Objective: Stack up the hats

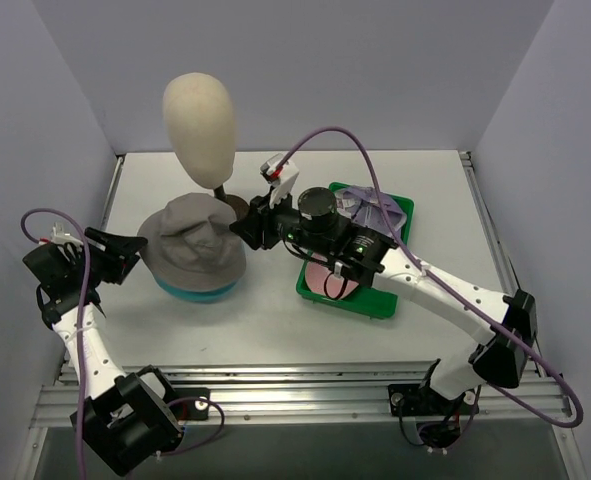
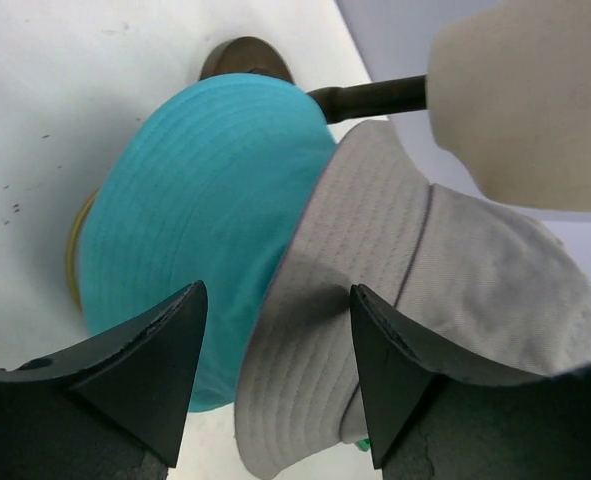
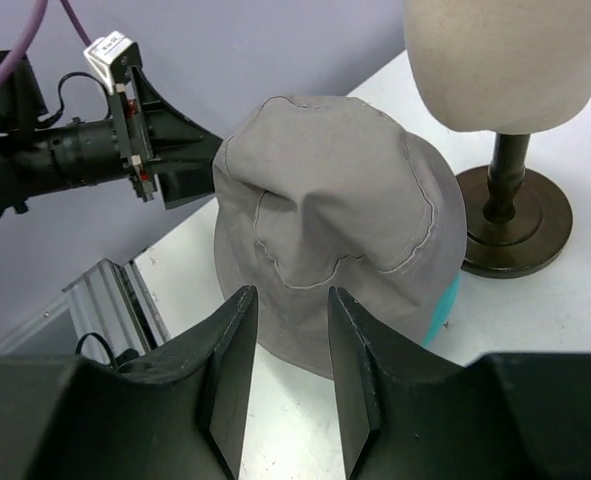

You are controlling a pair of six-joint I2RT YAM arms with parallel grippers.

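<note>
Fingers parted and empty, left gripper (image 2: 277, 292) and right gripper (image 3: 293, 295) flank the grey floppy hat (image 1: 197, 238).
It sits off-centre on a teal hat (image 2: 190, 200) by the mannequin head (image 1: 200, 112); the grey hat may slide off that skewed base.

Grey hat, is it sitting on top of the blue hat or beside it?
On top. The grey hat lies over the blue hat, and the blue hat's edge peeks out underneath it.

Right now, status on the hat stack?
Left gripper open, right gripper open, both empty. Grey floppy fabric hat atop teal cap. Cream egg-shaped mannequin head close beside.
</note>
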